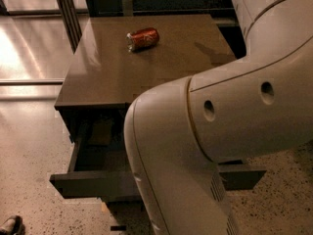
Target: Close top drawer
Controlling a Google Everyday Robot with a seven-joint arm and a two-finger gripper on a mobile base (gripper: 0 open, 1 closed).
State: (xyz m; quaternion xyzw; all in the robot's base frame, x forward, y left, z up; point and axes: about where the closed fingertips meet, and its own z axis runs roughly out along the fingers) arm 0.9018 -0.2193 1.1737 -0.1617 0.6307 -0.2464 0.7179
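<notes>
tabletop: brown flat rectangular tabletop, sheen along left side.
on it: red metal drink can, lying on its side, rear half, left of centre.
claw: not in view.

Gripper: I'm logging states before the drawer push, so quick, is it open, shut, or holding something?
Gripper: not in view, somewhere past the white arm that covers much of the open top drawer; state cannot be told.

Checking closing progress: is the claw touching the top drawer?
Cannot tell. The camera view shows no claw; the arm covers the middle of the open top drawer.
</notes>
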